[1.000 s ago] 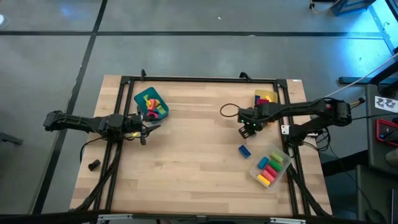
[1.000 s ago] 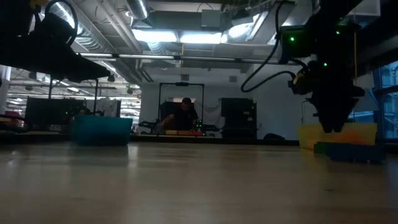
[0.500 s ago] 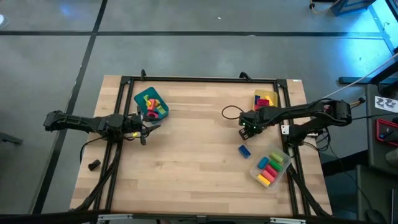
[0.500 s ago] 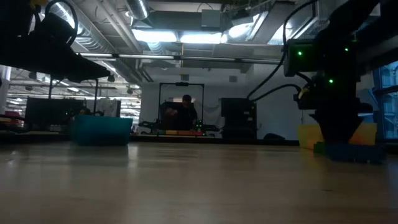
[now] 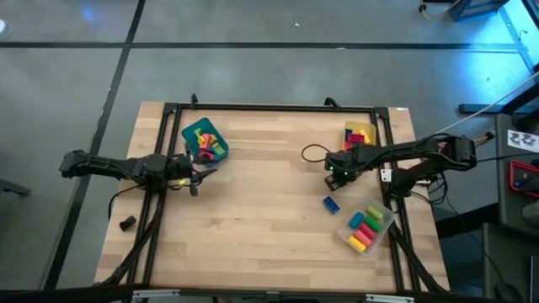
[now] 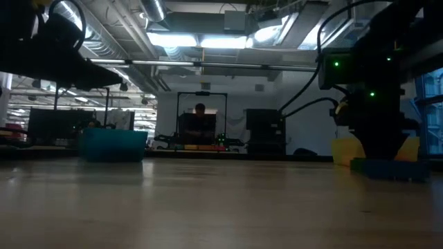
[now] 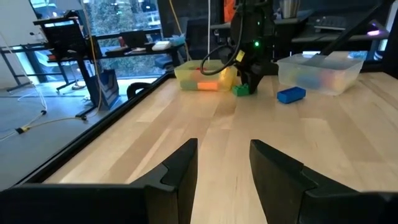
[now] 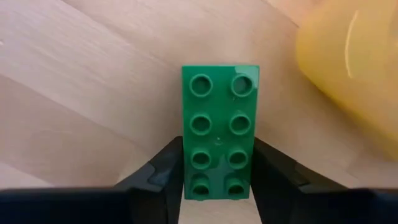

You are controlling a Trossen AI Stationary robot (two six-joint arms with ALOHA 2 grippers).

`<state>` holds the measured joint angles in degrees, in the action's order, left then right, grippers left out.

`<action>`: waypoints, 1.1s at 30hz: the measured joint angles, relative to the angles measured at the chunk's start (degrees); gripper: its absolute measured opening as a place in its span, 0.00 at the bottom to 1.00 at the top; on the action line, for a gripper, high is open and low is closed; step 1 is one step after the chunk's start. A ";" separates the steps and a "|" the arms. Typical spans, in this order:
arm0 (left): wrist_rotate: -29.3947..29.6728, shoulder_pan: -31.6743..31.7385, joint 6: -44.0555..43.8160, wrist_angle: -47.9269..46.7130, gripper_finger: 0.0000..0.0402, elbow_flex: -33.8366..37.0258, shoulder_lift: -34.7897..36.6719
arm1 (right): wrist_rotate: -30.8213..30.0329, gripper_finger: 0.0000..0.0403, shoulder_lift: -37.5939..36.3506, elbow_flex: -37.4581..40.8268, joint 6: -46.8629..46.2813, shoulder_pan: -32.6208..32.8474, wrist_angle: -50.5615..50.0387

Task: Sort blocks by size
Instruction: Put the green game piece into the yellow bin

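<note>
A green two-by-four block (image 8: 219, 134) lies on the table beside the yellow tray (image 5: 358, 133), studs up. My right gripper (image 5: 337, 175) stands over it, pointing down, shut on it. A blue block (image 5: 330, 204) lies on the table just nearer the front edge. Far off at the table's left, my left gripper (image 5: 202, 172) hangs open beside the teal tray (image 5: 205, 140), which holds several blocks. A clear tray (image 5: 367, 228) at the right front holds several more. My right gripper pinches the green block's two long sides (image 8: 186, 180) between its two fingers, near one end of the block. The fingers come from above, pointing down, and lie across the block. The block rests flat on the table, studs up.
A small black lump (image 5: 127, 223) lies on the table near its left edge. A dark frame runs along the table's far and side edges. Bare wood spreads across the table's middle (image 5: 261, 210). In the low view a person (image 6: 199, 121) shows in the room behind.
My right gripper has sunk toward the table, down over the green block next to the yellow tray. The blocks and trays lie where they were.
</note>
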<state>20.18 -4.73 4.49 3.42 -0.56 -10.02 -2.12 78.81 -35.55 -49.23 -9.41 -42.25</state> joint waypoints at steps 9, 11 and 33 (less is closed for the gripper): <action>0.07 0.00 3.44 0.02 0.33 0.00 7.34 | 2.78 0.36 0.04 -6.01 1.85 0.07 -8.32; 0.07 0.00 4.65 0.01 0.33 0.00 9.44 | 2.75 0.36 0.04 -8.10 2.92 0.04 -10.79; -0.07 0.00 4.68 -0.35 0.33 -0.07 9.44 | -25.28 0.36 0.04 -24.14 13.99 -0.38 -39.52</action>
<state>20.12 -4.73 9.18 3.07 -0.62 -0.58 -27.41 78.85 -59.69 -35.23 -9.79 -81.77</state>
